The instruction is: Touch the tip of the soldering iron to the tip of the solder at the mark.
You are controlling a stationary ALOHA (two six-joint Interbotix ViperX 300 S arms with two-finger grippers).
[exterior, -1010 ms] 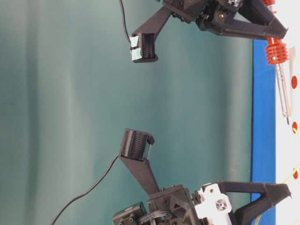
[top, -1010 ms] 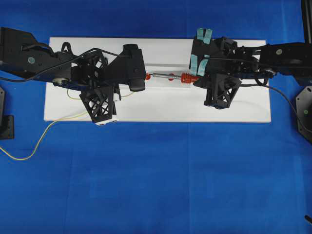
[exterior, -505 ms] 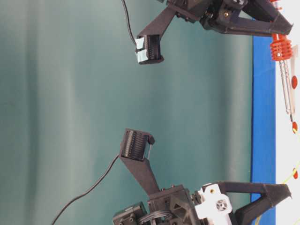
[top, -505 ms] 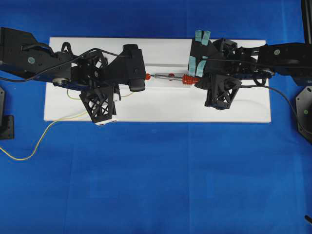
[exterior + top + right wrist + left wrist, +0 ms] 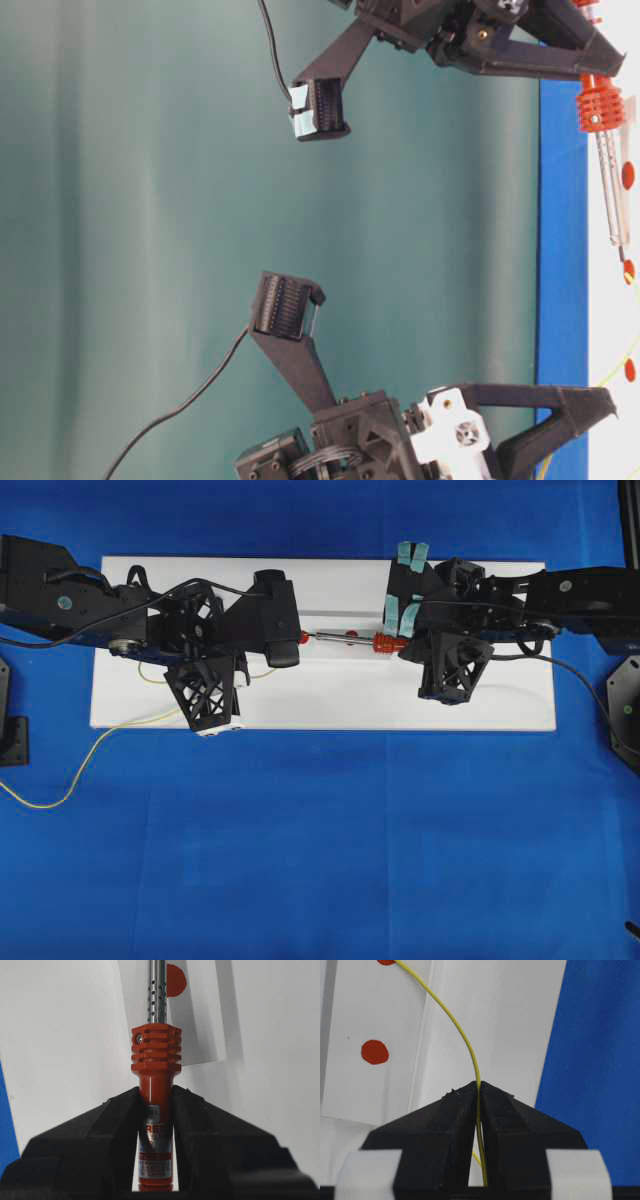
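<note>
Right end effector (image 5: 156, 1105) clamps soldering iron (image 5: 155, 1067) — left (closed) pinches solder (image 5: 470, 1050).

The soldering iron (image 5: 350, 637) lies right of the solder (image 5: 120, 735).

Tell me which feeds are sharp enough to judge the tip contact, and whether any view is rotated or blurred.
Left wrist view: the thin yellow solder wire is crisp, the black tool slightly soft. Right wrist view: the orange-red-handled soldering iron is sharp, but its tip is cropped off. Table-level view: turned sideways, with the iron's tip small at the right edge. Overhead view: evenly lit, no glare, but the contact point looks small.
</note>
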